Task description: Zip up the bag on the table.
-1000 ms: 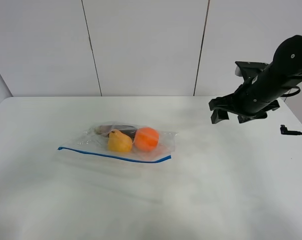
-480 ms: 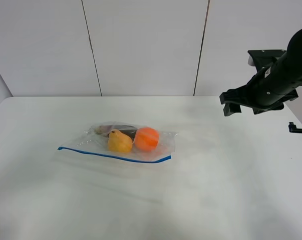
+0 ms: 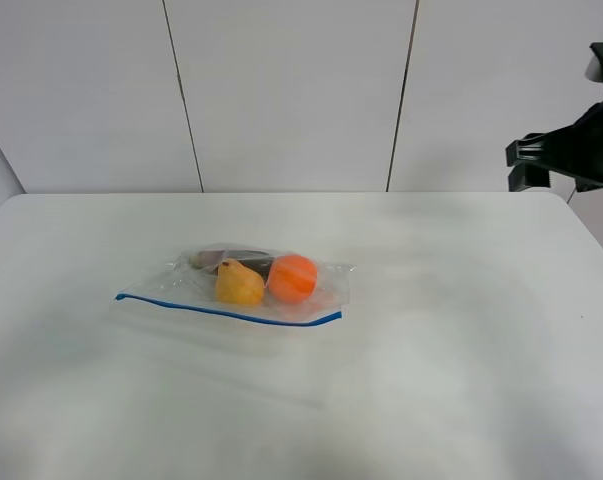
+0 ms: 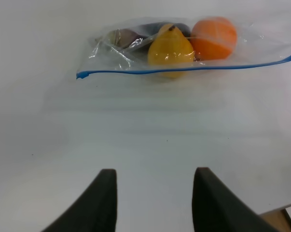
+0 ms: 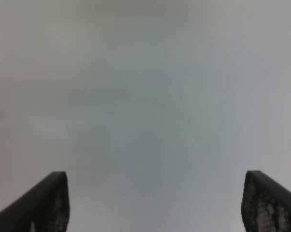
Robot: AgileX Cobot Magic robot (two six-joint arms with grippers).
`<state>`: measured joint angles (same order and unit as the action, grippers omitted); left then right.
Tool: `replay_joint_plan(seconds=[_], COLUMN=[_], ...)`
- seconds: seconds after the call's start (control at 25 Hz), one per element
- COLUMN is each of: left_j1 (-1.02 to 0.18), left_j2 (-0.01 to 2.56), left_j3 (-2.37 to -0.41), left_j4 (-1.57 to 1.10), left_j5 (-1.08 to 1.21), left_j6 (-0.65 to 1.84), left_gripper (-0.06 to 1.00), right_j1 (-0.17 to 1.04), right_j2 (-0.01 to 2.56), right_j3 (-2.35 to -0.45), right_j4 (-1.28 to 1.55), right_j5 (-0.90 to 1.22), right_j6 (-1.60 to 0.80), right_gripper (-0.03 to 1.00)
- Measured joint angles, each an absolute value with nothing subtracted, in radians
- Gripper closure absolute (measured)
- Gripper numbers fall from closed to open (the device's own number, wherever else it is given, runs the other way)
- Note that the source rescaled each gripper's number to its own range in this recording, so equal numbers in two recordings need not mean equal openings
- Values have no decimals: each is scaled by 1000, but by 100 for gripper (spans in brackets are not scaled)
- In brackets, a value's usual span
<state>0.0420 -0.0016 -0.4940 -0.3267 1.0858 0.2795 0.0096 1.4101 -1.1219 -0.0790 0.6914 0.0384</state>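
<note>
The bag (image 3: 256,285) lies flat on the table (image 3: 461,330), left of the middle. It is clear plastic with a blue zip strip (image 3: 231,313) along its near edge. An orange item (image 3: 293,277), a yellow item (image 3: 239,284) and a dark item (image 3: 243,260) show through it. The left wrist view shows the bag (image 4: 135,43) ahead of my open, empty left gripper (image 4: 155,193), well apart from it. My right gripper (image 3: 529,165) is raised at the far right, far from the bag. In the right wrist view the right gripper (image 5: 157,208) is wide open and empty.
White wall panels stand behind the table. The table's right edge (image 3: 591,235) runs under the right arm. A table corner (image 4: 280,220) shows in the left wrist view.
My right arm has risen and swung to the right, away from the bag, and is partly out of view. The bag has not moved.
</note>
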Motion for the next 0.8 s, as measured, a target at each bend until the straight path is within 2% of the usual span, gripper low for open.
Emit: replay_joint_plan(seconds=[0.12,0.36,0.8], left_j1=[42,42,42], left_j2=[-2,-2,-2], left_j3=[-494,-494,-494], left_j4=[-327,-327,-327], left_j5=[1086,1086,1086], left_j6=[279,279,279], left_gripper=[27,27,27], right_j1=[-30,-35,-35], right_j2=[1388,1350,1034], right_j3=[-1122,-1122,-1122], right_j4=[-74,-68,-68], right_j5=[690,696,788], right_j6=[33,33,32], right_gripper=[-3,-3,-3])
